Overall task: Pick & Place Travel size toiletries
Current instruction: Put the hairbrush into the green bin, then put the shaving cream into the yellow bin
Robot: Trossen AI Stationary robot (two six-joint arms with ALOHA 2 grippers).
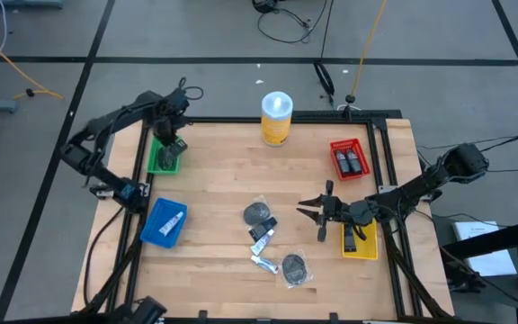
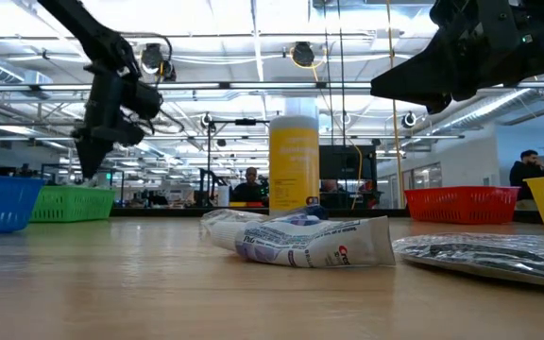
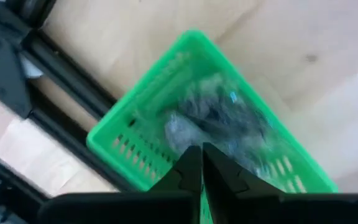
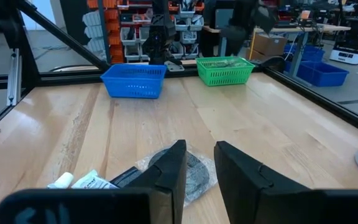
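Several toiletries lie flat on the table's near middle: a round dark grey packet (image 1: 258,213) (image 4: 194,167), a small black bottle (image 1: 263,231), a white tube (image 1: 263,263) (image 2: 300,241) and a second round packet (image 1: 296,267) (image 2: 484,255). My right gripper (image 1: 306,209) (image 4: 201,168) is open and level, just right of the first packet, with its fingers pointing toward the table's left. My left gripper (image 1: 171,144) (image 3: 201,168) is shut and hangs over the green bin (image 1: 165,157) (image 3: 185,106). That bin holds dark grey packets (image 3: 219,118).
A tall yellow canister (image 1: 276,118) (image 2: 294,165) stands at the far edge. The red bin (image 1: 349,159) holds black bottles. The blue bin (image 1: 164,222) holds a white tube. The yellow bin (image 1: 360,241) sits under my right arm. A black frame (image 1: 385,162) edges the table.
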